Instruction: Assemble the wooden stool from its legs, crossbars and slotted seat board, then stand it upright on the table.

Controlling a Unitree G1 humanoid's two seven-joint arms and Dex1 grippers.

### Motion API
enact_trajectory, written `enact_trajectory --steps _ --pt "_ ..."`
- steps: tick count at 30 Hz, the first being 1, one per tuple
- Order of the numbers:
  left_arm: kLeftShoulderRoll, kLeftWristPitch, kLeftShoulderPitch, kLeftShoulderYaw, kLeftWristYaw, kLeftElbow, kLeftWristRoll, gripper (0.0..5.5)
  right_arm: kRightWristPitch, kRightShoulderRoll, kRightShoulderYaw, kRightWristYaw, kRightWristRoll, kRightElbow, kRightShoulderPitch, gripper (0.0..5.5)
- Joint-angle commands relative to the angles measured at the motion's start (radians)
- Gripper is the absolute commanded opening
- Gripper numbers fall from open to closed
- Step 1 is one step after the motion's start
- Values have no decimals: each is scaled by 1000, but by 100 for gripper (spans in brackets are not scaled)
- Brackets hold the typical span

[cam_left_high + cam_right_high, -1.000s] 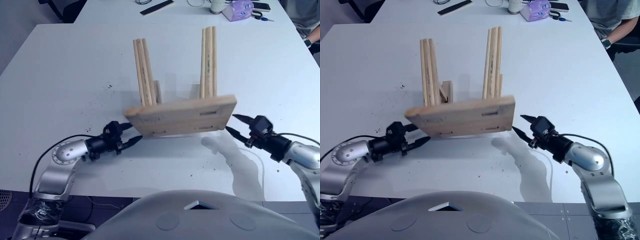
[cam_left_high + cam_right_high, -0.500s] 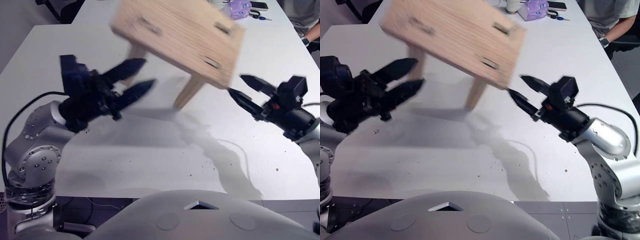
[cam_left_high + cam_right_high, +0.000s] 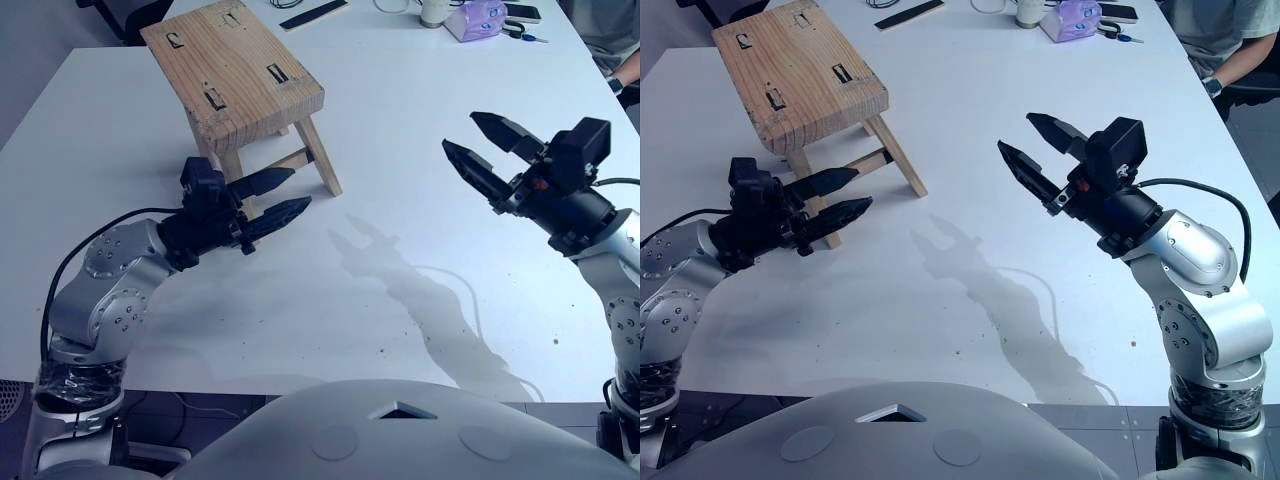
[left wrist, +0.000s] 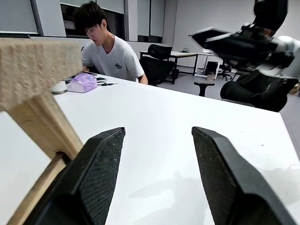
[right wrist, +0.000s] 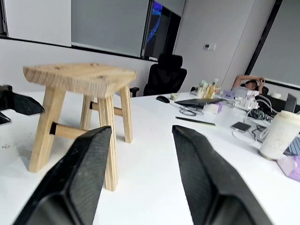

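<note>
Taking the robot's edge of the white table as 6 o'clock, the wooden stool stands upright at about 10 o'clock, near the far left corner. Its slotted seat board faces up and shows four short dark slots. The splayed legs rest on the tabletop, and a crossbar joins the two legs nearest the robot.

The left gripper is raised at about 8 o'clock, just in front of the stool's near side, pointing toward 3 o'clock. Its two black fingers are spread moderately wide and hold nothing. One fingertip lies very close to a near leg; it seems just short of touching, though the angle leaves this unsure.

The right gripper is raised above the table at about 3 o'clock, well apart from the stool. Its fingers are spread wide, empty, and point toward the stool.

At 12 o'clock, on a second table beyond, lie a black strip and a purple tissue pack.
</note>
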Motion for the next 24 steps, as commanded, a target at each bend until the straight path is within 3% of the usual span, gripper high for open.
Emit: enact_trajectory --steps 1,3,6,12,17,24 --pt "97 76 50 216 -123 -31 -213 265 -34 -2 30 45 -58 42 74 240" --pt "150 73 91 271 -198 31 -162 265 -49 6 33 56 -78 56 114 240" --pt "200 -8 130 252 -267 211 35 265 -75 23 43 47 -127 94 139 240" --pt "92 -219 -48 138 -69 584 385 265 -122 52 89 45 -216 175 122 240" --pt "-56 -271 -117 16 48 546 498 265 -135 65 106 48 -246 209 83 240" --pt "-182 -178 -145 -247 -1 276 491 265 -140 78 109 52 -266 231 66 240"
